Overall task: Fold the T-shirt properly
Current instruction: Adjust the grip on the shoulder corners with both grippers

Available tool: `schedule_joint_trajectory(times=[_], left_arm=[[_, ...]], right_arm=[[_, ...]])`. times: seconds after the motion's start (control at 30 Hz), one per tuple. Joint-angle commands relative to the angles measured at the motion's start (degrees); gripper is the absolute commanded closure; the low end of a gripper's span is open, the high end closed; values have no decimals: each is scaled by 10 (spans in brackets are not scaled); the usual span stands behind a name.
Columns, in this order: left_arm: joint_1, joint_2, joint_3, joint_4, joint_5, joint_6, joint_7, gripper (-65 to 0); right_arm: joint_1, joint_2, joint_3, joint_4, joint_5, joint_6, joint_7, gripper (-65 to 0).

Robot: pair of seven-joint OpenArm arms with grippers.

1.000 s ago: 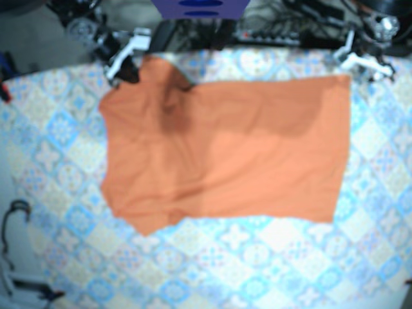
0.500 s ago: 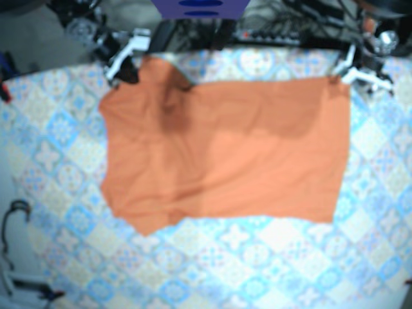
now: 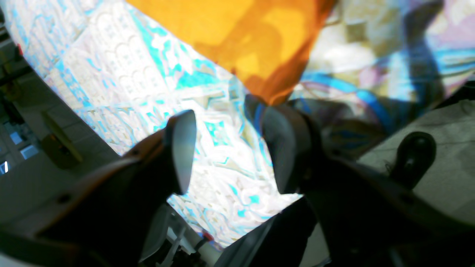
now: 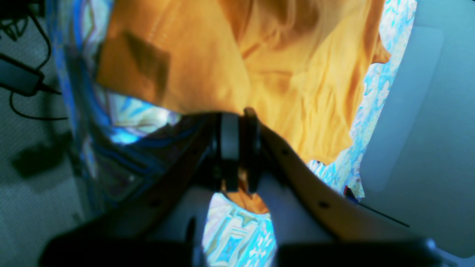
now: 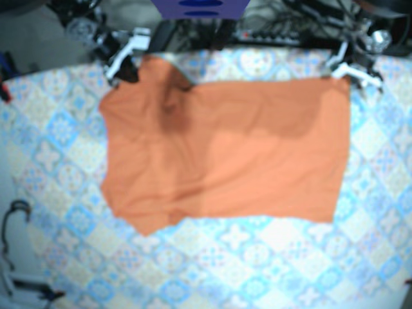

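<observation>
**Both far corners before any lifting**

The orange cloth T-shirt (image 5: 225, 148) is spread flat mid-table on the blue-and-white patterned tablecloth (image 5: 257, 264). The 1 o'clock corner should probably be taken deep between the pads, not nipped at the tip, so both far corners can be raised evenly. The left gripper (image 3: 230, 144) is partly open and empty, with that corner tip just ahead of its jaws. The 11 o'clock corner is pinched tight in the right gripper (image 4: 237, 144).
</observation>
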Motion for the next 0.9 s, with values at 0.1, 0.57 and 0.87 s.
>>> schedule_joint_trajectory(times=[0.1,0.57,0.87], left_arm=[[14,-10,-4,-13,2,6,1,-306],[-5,-10,-4,-25,4,6,1,-306],[-40,-10,23,-70,7,6,1,-306]], right_arm=[[-1,5,2,7,7,-9,4,-27],[-1,5,2,7,7,-9,4,-27],[-2,5,2,7,7,-9,4,-27]])
